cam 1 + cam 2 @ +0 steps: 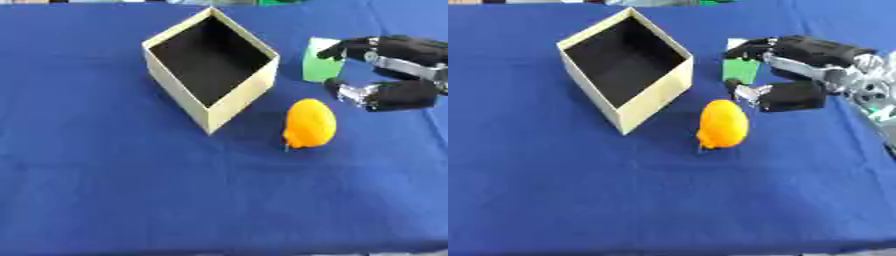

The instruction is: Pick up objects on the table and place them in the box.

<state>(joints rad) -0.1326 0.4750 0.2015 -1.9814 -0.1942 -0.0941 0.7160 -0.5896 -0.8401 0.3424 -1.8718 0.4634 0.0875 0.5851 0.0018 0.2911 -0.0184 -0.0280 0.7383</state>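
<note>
A blue tabletop point(105, 190) carries an open cream box point(210, 70) with a dark inside, set cornerwise toward the far edge. The right hand point(394, 75) comes in from the right edge, its fingers point(346, 47) curved above and its thumb below, spread around a green block point(317, 62) that stands just beside the box's right corner; whether they touch it I cannot tell. An orange fruit point(310, 124) lies nearer the front, below the block and hand, apart from both
</note>
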